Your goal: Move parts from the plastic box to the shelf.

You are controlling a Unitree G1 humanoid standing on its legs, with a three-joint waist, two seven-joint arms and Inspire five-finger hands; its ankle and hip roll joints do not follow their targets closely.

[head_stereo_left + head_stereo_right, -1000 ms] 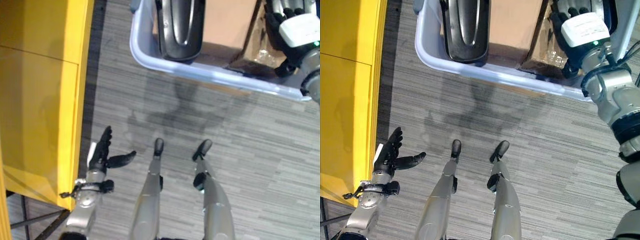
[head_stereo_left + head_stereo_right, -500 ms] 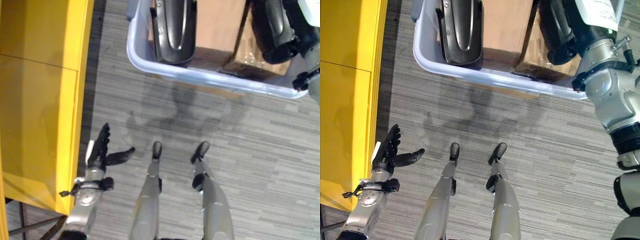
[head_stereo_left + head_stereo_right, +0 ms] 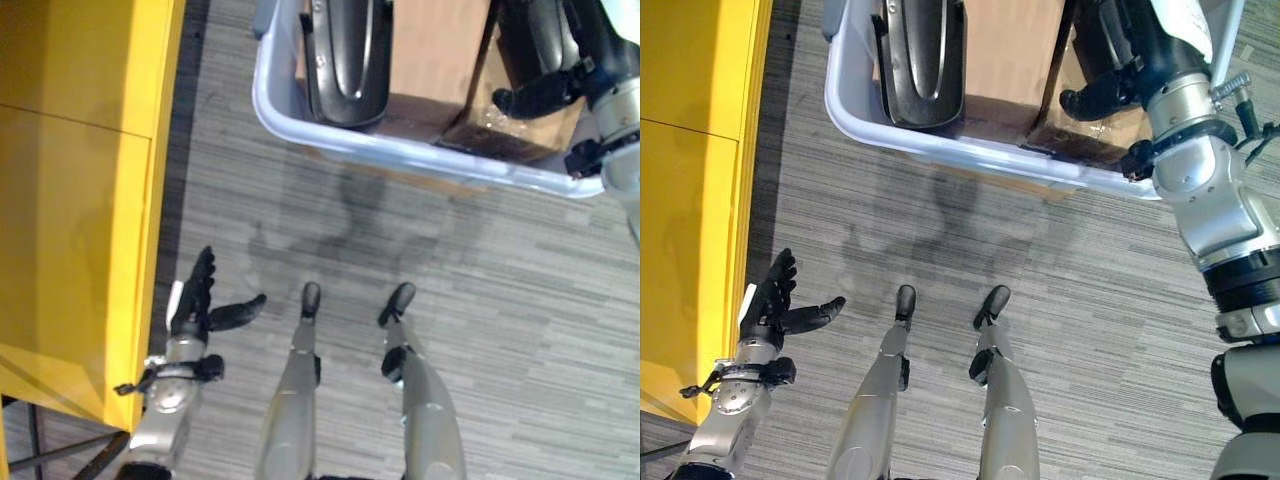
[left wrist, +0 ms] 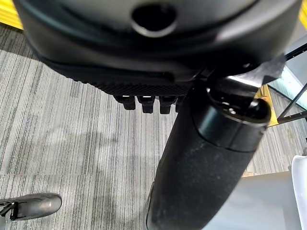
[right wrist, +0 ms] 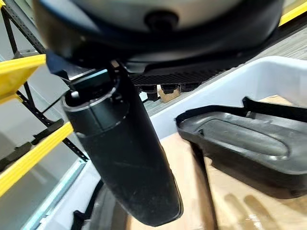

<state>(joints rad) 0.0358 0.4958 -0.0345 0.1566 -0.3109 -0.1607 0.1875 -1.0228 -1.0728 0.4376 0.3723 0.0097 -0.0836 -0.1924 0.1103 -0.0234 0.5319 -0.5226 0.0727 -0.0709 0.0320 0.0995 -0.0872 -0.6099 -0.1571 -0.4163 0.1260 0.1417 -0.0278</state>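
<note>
**A:** Item one, right hand [image 3: 1140,70]. Position and reason?

**B:** At 1 o'clock, inside the plastic box [image 3: 400,150], over its right end. Fingers straight, thumb spread apart, clamped on nothing. Judged as poised to take a part from that end.

**A:** Item two, left hand [image 3: 195,305]?

**B:** At 7 o'clock, low above the carpet, just beside the yellow shelf [image 3: 70,200]. Fingers relaxed and apart, thumb out, empty. Probably kept near the shelf, ready to receive or steady a load.

**A:** Item three, the parts. Location?

**B:** Some in the plastic box at 12 o'clock; some on the shelf, none in either hand. Task judged already under way.

**A:** Description?

**B:** Black moulded part [image 3: 348,50] at the left end, lying flat on the cardboard: long, glossy, rounded shell with a raised centre rib. Another part [image 5: 240,139] beside the right hand: same dark finish, shallow dished form with a thin lip. Brown cardboard [image 3: 435,40] between and beneath them.
</note>
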